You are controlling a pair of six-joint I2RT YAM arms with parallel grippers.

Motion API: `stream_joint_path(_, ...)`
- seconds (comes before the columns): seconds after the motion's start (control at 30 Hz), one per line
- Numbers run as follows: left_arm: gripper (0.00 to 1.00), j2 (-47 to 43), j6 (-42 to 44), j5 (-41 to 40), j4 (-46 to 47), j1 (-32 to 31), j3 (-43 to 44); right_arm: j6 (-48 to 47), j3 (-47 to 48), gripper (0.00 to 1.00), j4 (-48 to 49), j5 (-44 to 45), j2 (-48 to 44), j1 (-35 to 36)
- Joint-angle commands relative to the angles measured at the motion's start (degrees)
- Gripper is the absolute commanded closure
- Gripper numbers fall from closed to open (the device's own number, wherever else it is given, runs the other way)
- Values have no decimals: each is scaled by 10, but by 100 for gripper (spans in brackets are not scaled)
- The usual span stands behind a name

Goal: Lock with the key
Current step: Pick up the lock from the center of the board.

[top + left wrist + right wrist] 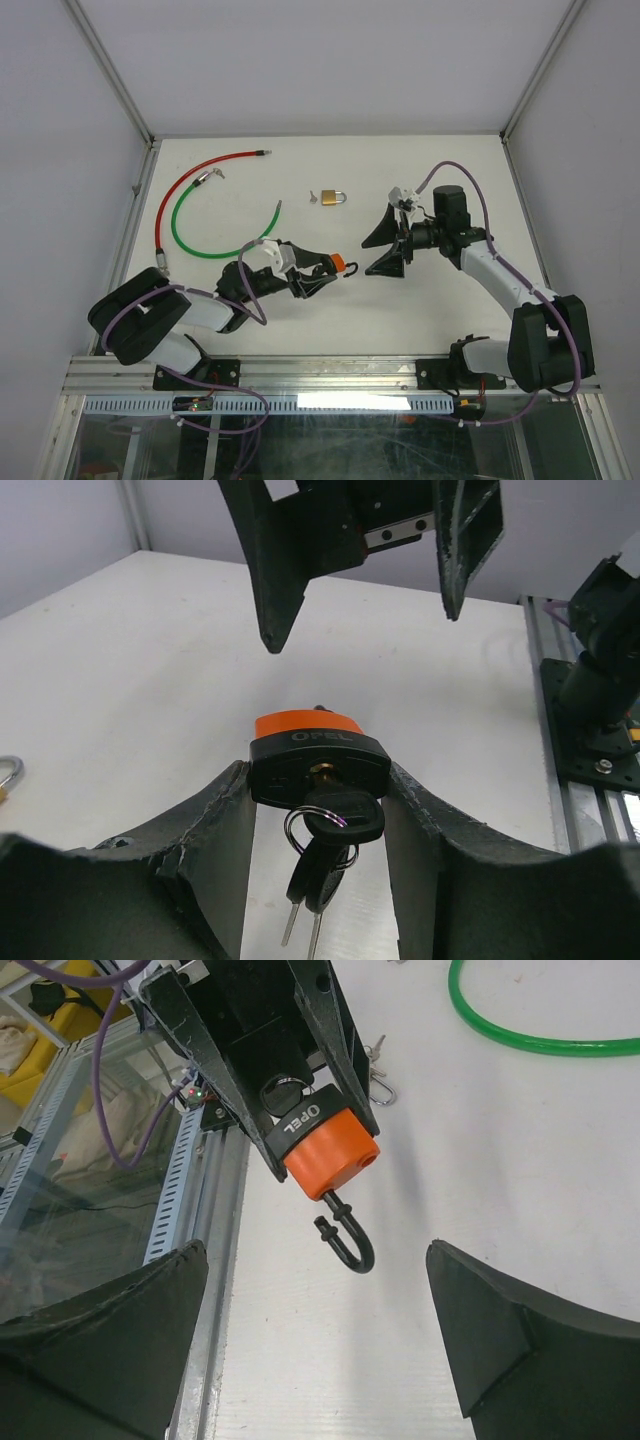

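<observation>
Padlock (325,1155) clamped in L fingers (215,820), shackle (365,1245) pointing at R fingers (500,1340), spread wide; key (345,815) rearward.

From my left wrist, the orange-and-black padlock (318,750) hid its black hooked shackle (352,1248) behind its body, and the small brass padlock (16,770) was cut by the left edge. From my right wrist, the green cable loop (540,1045) ran off the top edge, and the black-headed key (286,1090) sat mostly hidden inside my left gripper (322,1145).
</observation>
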Motion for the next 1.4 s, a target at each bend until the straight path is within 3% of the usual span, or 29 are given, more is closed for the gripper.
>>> stream_joint_path(0.0, 79, -26, -18, 76, 64, 9, 10, 1, 6, 11, 33, -34, -3, 18)
stream_joint_path(0.2, 79, -50, -46, 92, 92, 17, 17, 22, 9, 30, 41, -27, 17, 38)
stream_joint_path(0.5, 79, -58, -71, 90, 120, 20, 20, 80, 2, 44, 88, -34, 22, 53)
stream_joint_path(0.7, 79, -64, -76, 70, 121, 22, 21, 64, 0, 54, 80, -48, 18, 59)
stream_joint_path(0.97, 79, -73, -81, 62, 123, 26, 19, 24, 8, 60, 42, -60, 18, 69)
stream_joint_path(1.37, 79, -71, -90, 67, 125, 27, 24, -9, 18, 83, 10, -80, 17, 75)
